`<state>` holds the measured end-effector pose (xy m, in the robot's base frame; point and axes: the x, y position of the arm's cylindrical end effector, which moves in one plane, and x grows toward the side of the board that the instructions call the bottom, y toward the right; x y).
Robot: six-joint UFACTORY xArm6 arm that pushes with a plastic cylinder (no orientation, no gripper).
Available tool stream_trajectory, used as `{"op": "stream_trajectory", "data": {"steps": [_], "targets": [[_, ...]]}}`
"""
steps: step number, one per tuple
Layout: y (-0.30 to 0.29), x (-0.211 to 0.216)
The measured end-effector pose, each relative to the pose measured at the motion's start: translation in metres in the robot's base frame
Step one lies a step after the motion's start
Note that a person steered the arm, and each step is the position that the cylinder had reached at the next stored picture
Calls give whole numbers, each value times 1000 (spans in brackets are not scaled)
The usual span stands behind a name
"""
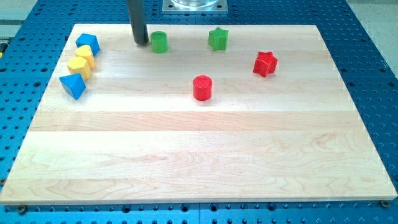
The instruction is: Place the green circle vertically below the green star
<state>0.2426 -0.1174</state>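
Observation:
The green circle [160, 42] stands near the board's top edge, left of centre. The green star [218, 39] stands at about the same height, to its right. My tip [141, 43] rests on the board just left of the green circle, a small gap apart from it. The rod rises straight up out of the view's top.
A red circle [203, 88] stands near the board's middle, below and between the green blocks. A red star [265, 63] is at the right. At the left edge sit a blue cube [87, 43], two yellow blocks [81, 62] and a blue triangle [73, 86].

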Motion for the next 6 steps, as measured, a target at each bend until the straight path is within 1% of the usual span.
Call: {"op": "stream_trajectory", "data": {"steps": [1,2,3,4,5,6], "targets": [[59,1],[100,24],[85,16],[4,45],[45,59],[118,69]]}}
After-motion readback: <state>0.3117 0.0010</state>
